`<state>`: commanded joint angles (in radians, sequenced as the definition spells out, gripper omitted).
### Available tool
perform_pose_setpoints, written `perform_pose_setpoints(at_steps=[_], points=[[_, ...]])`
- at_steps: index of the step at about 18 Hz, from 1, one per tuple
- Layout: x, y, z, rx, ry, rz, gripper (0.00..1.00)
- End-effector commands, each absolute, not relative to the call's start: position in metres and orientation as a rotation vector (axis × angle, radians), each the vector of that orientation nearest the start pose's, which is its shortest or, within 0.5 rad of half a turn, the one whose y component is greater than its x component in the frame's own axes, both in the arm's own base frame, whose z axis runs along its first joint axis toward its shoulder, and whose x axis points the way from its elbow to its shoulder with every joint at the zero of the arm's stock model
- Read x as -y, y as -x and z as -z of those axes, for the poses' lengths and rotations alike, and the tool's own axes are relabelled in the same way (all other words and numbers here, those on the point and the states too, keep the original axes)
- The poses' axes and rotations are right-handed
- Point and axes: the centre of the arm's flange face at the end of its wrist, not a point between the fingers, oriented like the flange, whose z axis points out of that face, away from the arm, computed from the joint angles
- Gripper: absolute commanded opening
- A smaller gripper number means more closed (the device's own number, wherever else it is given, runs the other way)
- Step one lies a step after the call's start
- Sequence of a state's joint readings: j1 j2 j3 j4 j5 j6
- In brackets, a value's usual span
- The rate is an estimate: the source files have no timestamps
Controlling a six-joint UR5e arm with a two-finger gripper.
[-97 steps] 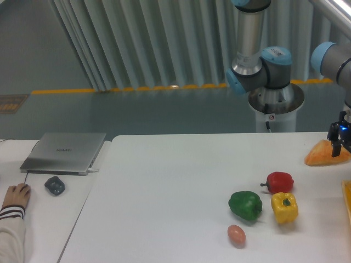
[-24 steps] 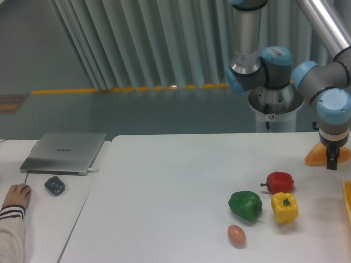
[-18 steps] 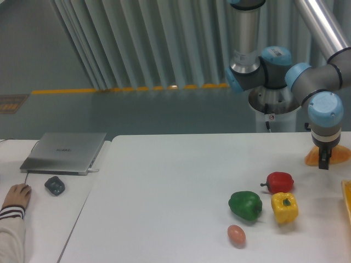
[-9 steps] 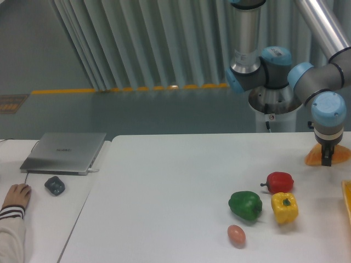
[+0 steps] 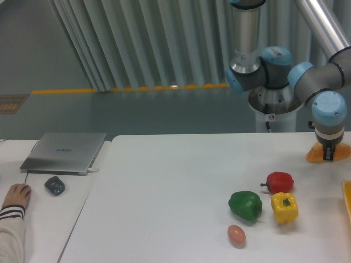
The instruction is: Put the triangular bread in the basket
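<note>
basket (image 5: 347, 198): cut by right edge | fingers (image 5: 328, 155): grip on triangular bread (image 5: 315, 155) unclear

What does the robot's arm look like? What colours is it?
The robot arm is made of shiny silver-grey metal tubes joined by round joints with light blue caps. Its small black two-finger gripper hangs below. The silver round base has a tiny red mark.

White desk (image 5: 164, 181) in front, grey-green floor (image 5: 109, 112) behind with a yellow line (image 5: 126, 89), pale ribbed curtain (image 5: 142, 44) along the back; even, soft light.
</note>
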<state>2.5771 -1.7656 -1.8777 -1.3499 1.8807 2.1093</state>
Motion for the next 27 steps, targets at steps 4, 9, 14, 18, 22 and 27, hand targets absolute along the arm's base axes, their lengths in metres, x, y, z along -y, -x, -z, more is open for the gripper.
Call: perform_pose_setpoints(at_steps=[4, 9, 14, 18, 22, 27], points=[[-0.352, 0.364, -0.271, -1.817, 2.903, 0.474, 0.0], [-0.352, 0.372, -0.282, -1.795, 2.929, 0.443, 0.0], [-0.355, 0.386, -0.352, -1.742, 2.942, 0.313, 0.0], [-0.362, 0.407, -0.401, -1.462, 2.983, 0.118, 0.0], [-0.369, 0.444, -0.435, -1.191, 3.049, -0.057, 0.0], [-0.387, 0.476, -0.423, -0.945, 3.033, -0.254, 0.0]])
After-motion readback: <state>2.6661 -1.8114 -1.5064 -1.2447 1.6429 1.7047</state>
